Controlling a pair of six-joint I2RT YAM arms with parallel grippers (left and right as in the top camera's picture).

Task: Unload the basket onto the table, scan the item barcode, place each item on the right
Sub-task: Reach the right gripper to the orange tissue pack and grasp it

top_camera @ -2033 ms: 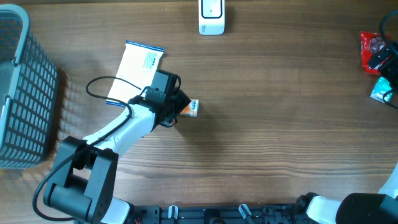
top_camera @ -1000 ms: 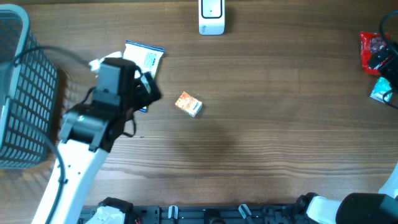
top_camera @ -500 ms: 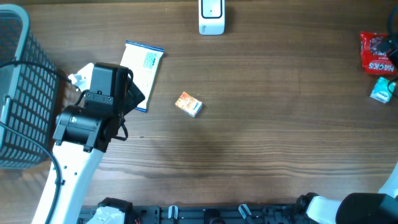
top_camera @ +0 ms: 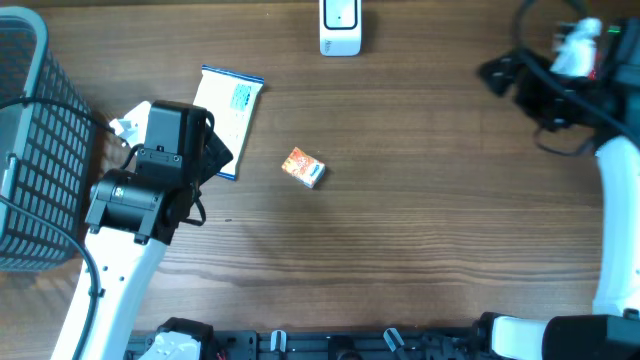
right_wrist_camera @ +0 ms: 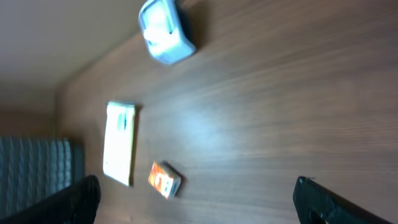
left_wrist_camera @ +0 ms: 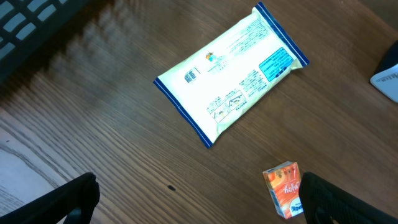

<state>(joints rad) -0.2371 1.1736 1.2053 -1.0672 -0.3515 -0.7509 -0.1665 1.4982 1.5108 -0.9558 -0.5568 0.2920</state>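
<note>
A small orange box (top_camera: 303,167) lies flat mid-table, nothing touching it; it also shows low in the left wrist view (left_wrist_camera: 283,188) and in the right wrist view (right_wrist_camera: 165,178). A white packet with blue edges (top_camera: 232,112) lies to its upper left, its barcode (left_wrist_camera: 190,76) facing up. The white scanner (top_camera: 340,26) stands at the far edge. My left gripper (top_camera: 215,152) hovers open over the packet's near-left end, holding nothing. High at the far right, my right gripper (top_camera: 494,72) is open and empty, pointing left.
A grey mesh basket (top_camera: 35,150) fills the left edge, close beside my left arm. Behind the right arm, at the far right edge, a bit of red packaging (top_camera: 597,68) peeks out. The arm bases sit along the front edge.
My right arm has swung into view at the far right, covering the red items there. The left arm backed left off the orange box earlier and has held still for the last half second.
</note>
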